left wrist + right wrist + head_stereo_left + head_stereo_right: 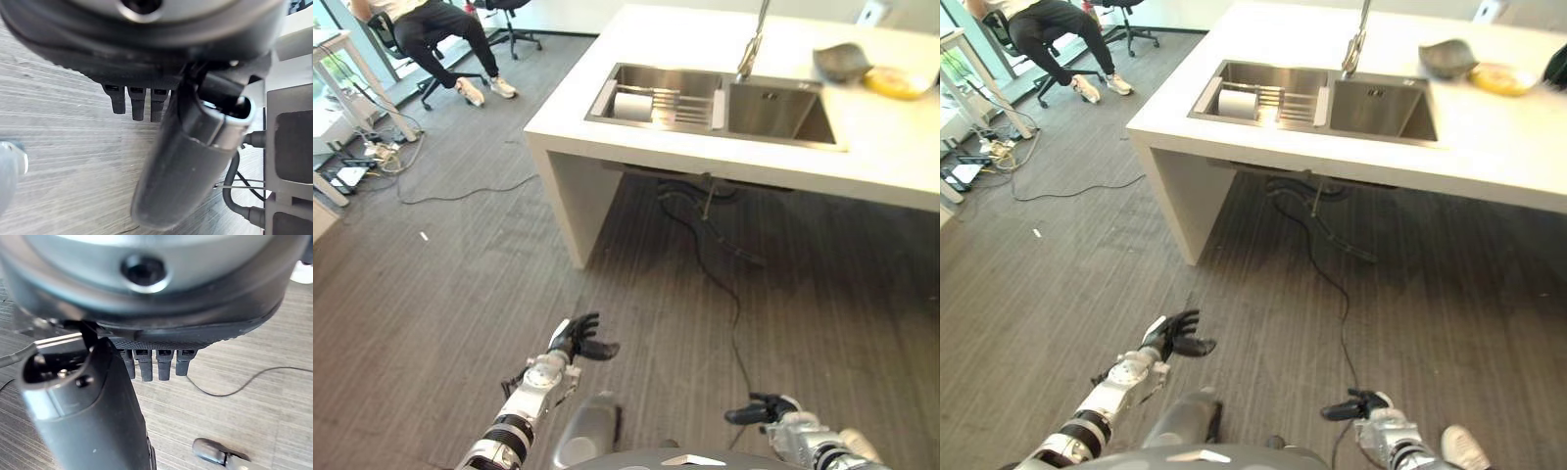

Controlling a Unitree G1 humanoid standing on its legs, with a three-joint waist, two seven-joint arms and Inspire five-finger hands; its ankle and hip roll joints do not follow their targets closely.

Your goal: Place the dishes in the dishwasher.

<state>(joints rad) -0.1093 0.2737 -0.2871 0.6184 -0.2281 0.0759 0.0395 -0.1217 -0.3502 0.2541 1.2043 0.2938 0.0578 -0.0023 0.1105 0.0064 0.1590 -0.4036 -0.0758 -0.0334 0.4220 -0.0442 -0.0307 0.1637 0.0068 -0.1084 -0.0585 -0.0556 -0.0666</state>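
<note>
A grey bowl and a yellow dish lie on the white counter right of the sink. A white cup lies on its side on the rack in the sink's left basin. My left hand hangs low over the floor, fingers relaxed, holding nothing; its fingers show straight in the left wrist view. My right hand is also low and empty, with fingers straight. Both hands are far from the counter.
A person sits on an office chair at the far left. Cables and a power strip lie on the grey floor near a white table leg. A tap rises over the sink. A hose hangs below the counter.
</note>
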